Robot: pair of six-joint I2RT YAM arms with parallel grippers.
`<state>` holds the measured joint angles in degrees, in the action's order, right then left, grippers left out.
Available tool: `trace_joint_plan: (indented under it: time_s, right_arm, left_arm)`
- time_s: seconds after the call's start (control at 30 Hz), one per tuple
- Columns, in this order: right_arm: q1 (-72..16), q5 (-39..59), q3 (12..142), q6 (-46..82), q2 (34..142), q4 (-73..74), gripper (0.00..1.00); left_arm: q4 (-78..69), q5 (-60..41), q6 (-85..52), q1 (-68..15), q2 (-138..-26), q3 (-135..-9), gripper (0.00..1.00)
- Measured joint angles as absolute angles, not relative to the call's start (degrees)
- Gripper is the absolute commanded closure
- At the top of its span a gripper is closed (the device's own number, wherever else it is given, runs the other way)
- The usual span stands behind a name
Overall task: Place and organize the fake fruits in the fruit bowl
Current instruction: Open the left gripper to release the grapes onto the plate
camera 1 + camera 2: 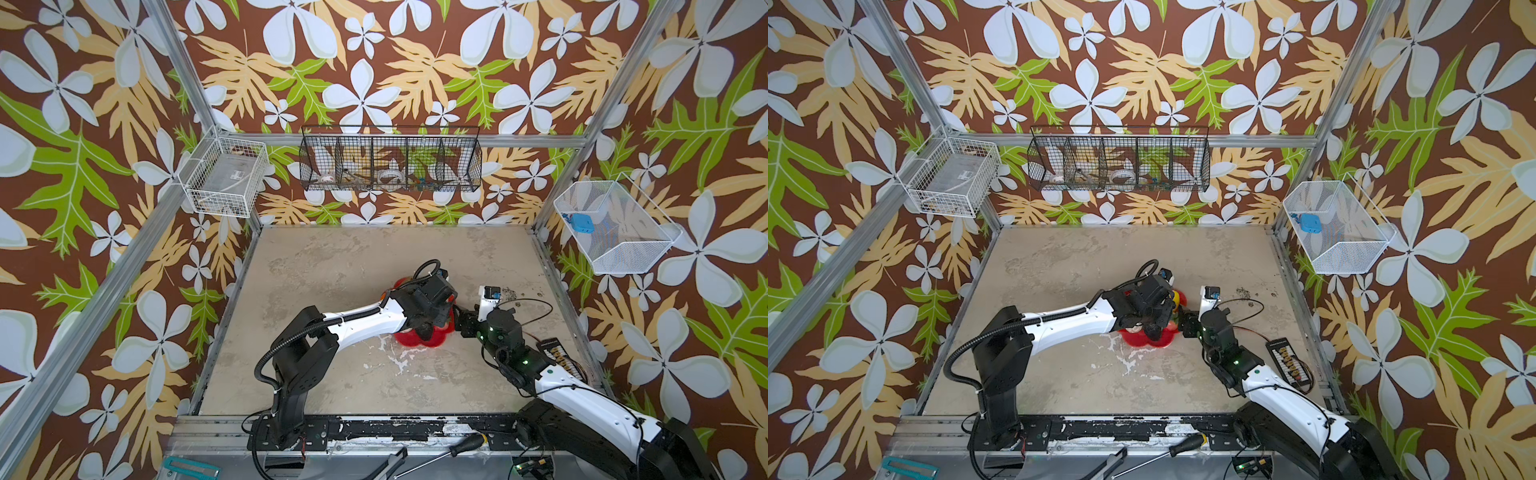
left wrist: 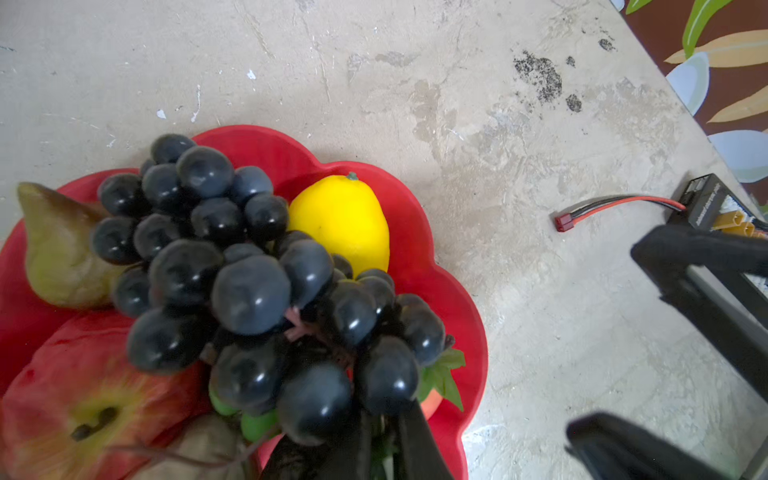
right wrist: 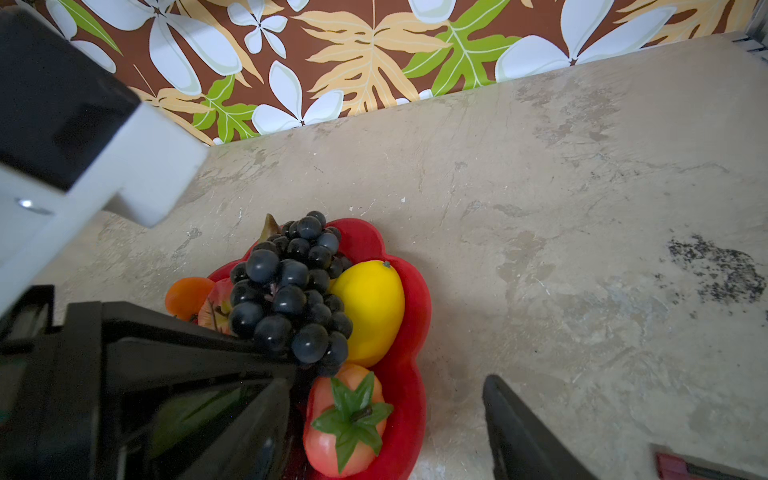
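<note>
The red scalloped fruit bowl (image 1: 419, 340) (image 1: 1142, 341) lies mid-table, mostly hidden under my left wrist in both top views. In it are a black grape bunch (image 2: 249, 291) (image 3: 291, 299), a yellow lemon (image 2: 345, 220), a pear (image 2: 54, 249), a red apple (image 2: 83, 395), an orange (image 3: 187, 295) and an orange-red fruit with a green leafy cap (image 3: 345, 419). My left gripper (image 2: 384, 432) is shut on the grape bunch's stem end, over the bowl. My right gripper (image 3: 386, 428) stands open at the bowl's right rim (image 3: 415, 332), holding nothing.
A black charger board with a red-and-black lead (image 2: 702, 203) (image 1: 1287, 359) lies right of the bowl, by my right arm. Wire baskets (image 1: 390, 160) hang on the walls. A screwdriver (image 1: 465, 446) rests on the front rail.
</note>
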<state>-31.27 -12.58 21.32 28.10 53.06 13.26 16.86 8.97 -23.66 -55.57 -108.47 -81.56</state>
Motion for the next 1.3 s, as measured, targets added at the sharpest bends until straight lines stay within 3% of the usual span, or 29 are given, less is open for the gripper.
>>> trace_joint_plan:
  time_s: [0.47,0.87,1.07,1.3]
  right_arm:
    - [-31.27,-12.58,21.32,28.10,53.15,13.26,0.27]
    - [-31.27,-12.62,21.32,28.23,52.93,13.26,0.27]
    - [-31.27,-13.08,20.97,28.23,52.64,13.26,0.27]
    - [-31.27,-15.18,22.31,28.21,50.48,10.94,0.26]
  left_arm:
    - [16.14,8.75,-25.02,-56.38,-103.88,-78.11,0.49]
    - [9.69,9.26,-25.61,-56.40,-92.29,-70.52,0.37]
    - [6.87,14.90,-25.17,-56.40,-85.27,-66.28,0.28]
    - [-0.19,29.47,-21.98,-53.63,-73.89,-56.45,0.16]
